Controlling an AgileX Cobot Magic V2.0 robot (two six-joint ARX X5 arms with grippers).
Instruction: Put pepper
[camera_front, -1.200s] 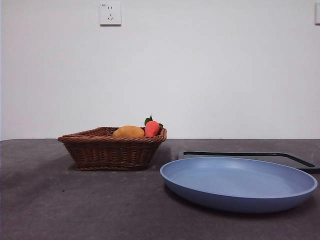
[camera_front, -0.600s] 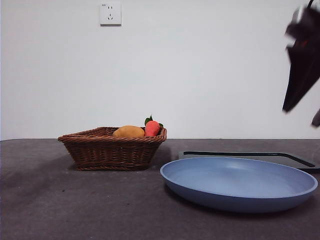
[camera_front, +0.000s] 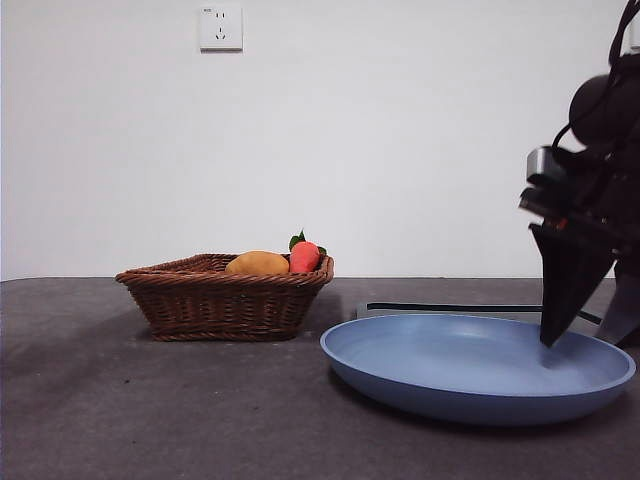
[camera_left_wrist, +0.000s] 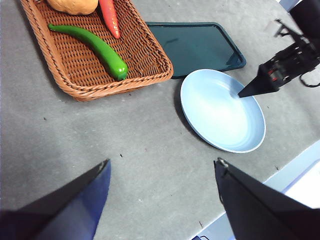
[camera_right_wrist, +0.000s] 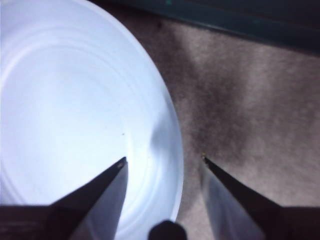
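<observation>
Judging from the frames, you've barely started: pepper (camera_left_wrist: 90, 44) lies untouched in the wicker basket (camera_left_wrist: 150, 65) w/ the other produce, nothing on the blue plate (camera_left_wrist: 220, 125). Right gripper (camera_right_wrist: 162, 162) straddles the plate's rim, jaws spread & empty; left gripper (camera_left_wrist: 162, 167) hangs high over the table, also spread, holding nothing. Grasp, carry & placement all remain.
</observation>
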